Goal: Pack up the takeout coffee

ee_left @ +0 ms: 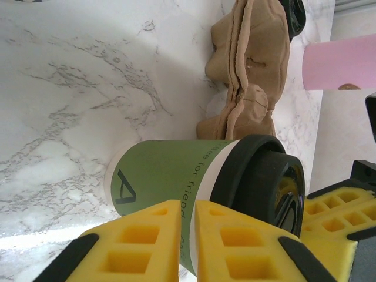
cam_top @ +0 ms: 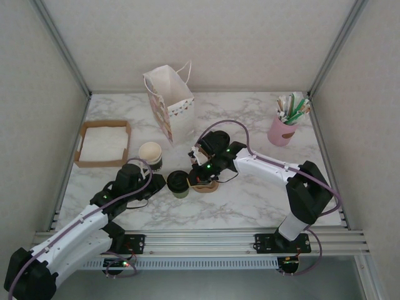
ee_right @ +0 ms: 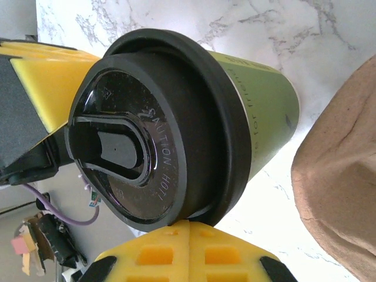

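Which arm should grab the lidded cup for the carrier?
Left, probably: the left gripper sits beside the green wall of the cup, facing the carrier; the right gripper is up at the lid rim.

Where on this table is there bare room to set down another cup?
Bare marble lies between the paper bag and the pink straw holder at the back, and between the right arm and the near rail. The middle is crowded: the takeout coffee, cardboard carrier and cup stack sit close together.
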